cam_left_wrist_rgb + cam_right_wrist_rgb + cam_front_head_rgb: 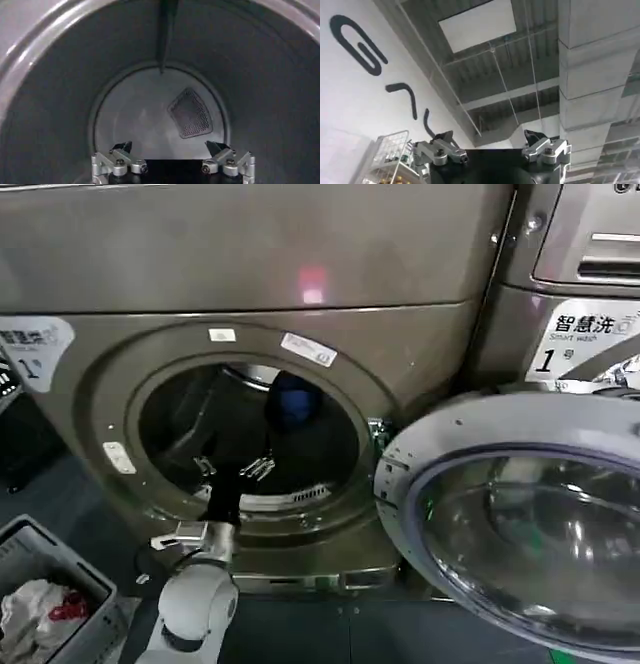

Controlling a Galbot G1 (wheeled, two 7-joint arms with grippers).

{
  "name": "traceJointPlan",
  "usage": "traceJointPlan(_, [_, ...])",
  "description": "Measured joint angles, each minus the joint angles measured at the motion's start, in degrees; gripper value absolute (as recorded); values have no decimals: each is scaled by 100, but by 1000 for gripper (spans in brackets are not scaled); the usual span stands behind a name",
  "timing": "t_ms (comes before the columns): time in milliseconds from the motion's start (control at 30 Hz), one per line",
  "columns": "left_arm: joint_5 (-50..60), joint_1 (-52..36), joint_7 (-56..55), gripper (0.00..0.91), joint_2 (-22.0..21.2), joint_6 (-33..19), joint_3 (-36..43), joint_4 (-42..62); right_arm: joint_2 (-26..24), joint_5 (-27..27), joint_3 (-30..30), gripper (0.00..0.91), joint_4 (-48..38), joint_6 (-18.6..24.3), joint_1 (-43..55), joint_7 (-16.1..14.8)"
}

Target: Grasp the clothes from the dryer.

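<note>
A dark floor runs in front of two bronze-grey laundry machines standing side by side. The dryer (250, 364) on the left has a round opening, a white "1" sticker and a small red light (312, 284); its glass door (520, 524) hangs swung open to the right. The left claw (232, 469), fingers spread, reaches through the opening into the metal drum (60, 100), with open space all around it. A dark blue piece of clothing (292, 402) sits deeper inside, partly in shadow. A grey basket (75, 569) holding laundry stands at lower left, cut off. The right claw (492, 145), spread, points at a ceiling.
</note>
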Motion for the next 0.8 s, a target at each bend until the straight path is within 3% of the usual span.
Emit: traceJointPlan(800, [26, -133, 32, 907, -10, -30, 36, 124, 12, 17, 81, 907, -22, -28, -82, 57])
